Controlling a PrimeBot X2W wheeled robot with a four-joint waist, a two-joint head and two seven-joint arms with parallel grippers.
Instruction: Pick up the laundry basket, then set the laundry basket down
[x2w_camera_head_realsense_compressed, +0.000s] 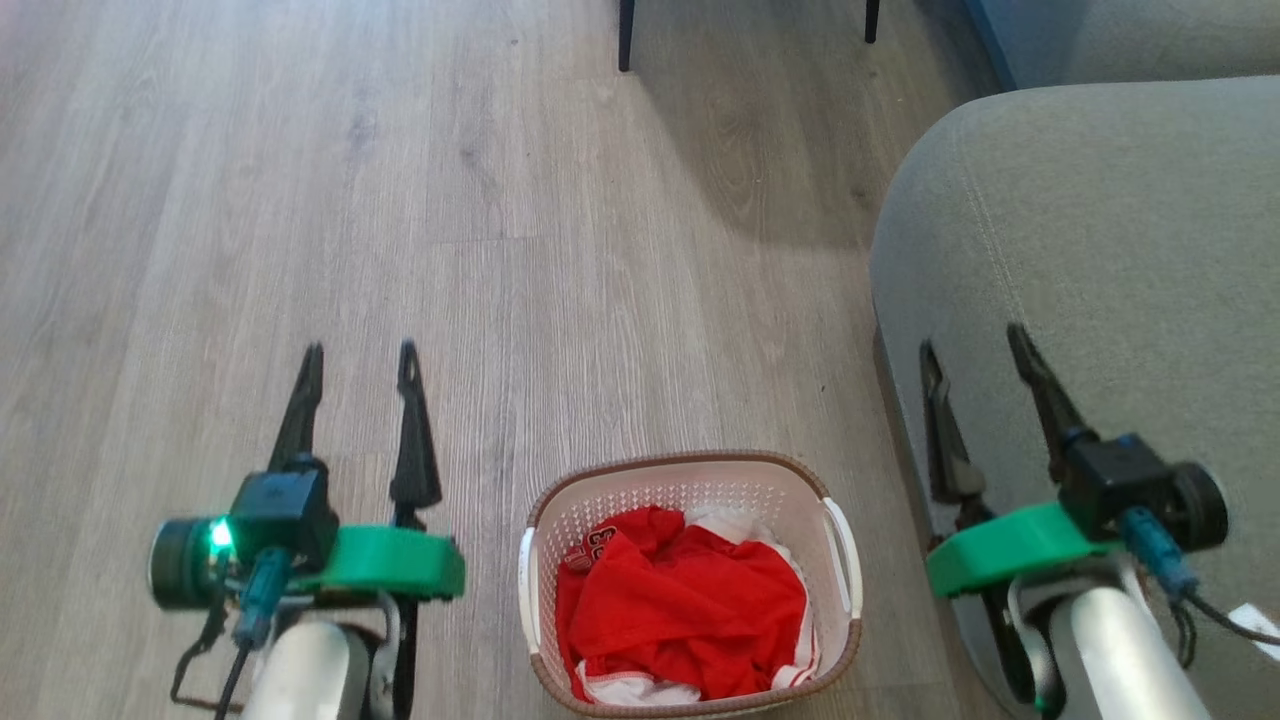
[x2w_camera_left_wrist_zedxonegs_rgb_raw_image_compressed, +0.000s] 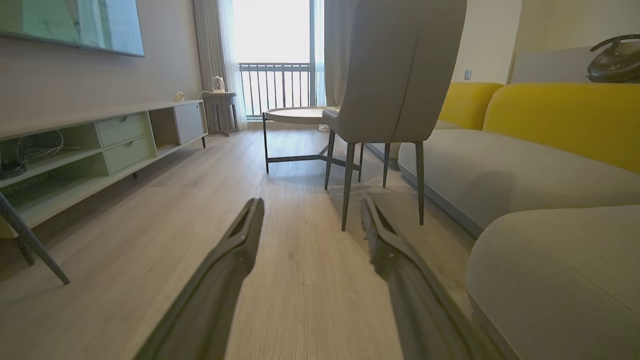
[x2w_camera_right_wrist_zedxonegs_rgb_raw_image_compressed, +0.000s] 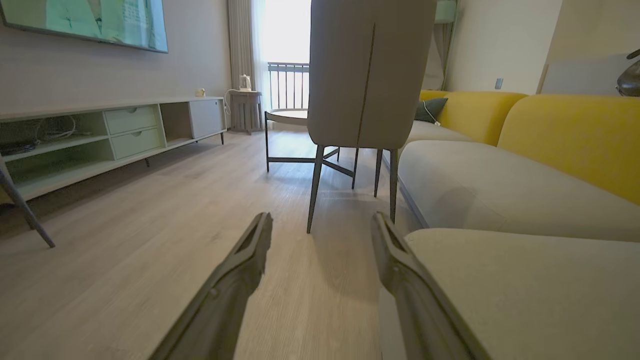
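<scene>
Head view: white perforated plastic laundry basket (x2w_camera_head_realsense_compressed: 690, 495), brown rim, on wood floor (x2w_camera_head_realsense_compressed: 500, 250) near me, between arms. Wide, empty: left claw (x2w_camera_head_realsense_compressed: 360, 350), right claw (x2w_camera_head_realsense_compressed: 971, 340). I fear right claw snags grey fabric sofa (x2w_camera_head_realsense_compressed: 1100, 250); uneven lift tips laundry basket.

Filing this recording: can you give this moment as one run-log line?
phase: before pickup | laundry basket: on floor, not held | left gripper: open, empty | right gripper: open, empty, by sofa

A home living room: a grey sofa (x2w_camera_left_wrist_zedxonegs_rgb_raw_image_compressed: 500, 170) with yellow backrests at the right of the left wrist view, a low media cabinet (x2w_camera_left_wrist_zedxonegs_rgb_raw_image_compressed: 125, 140) under a wall screen (x2w_camera_left_wrist_zedxonegs_rgb_raw_image_compressed: 75, 22) at the left, a curtained balcony door (x2w_camera_left_wrist_zedxonegs_rgb_raw_image_compressed: 272, 45) at top centre, and a wood-plank floor (x2w_camera_left_wrist_zedxonegs_rgb_raw_image_compressed: 175, 225) throughout.
</scene>
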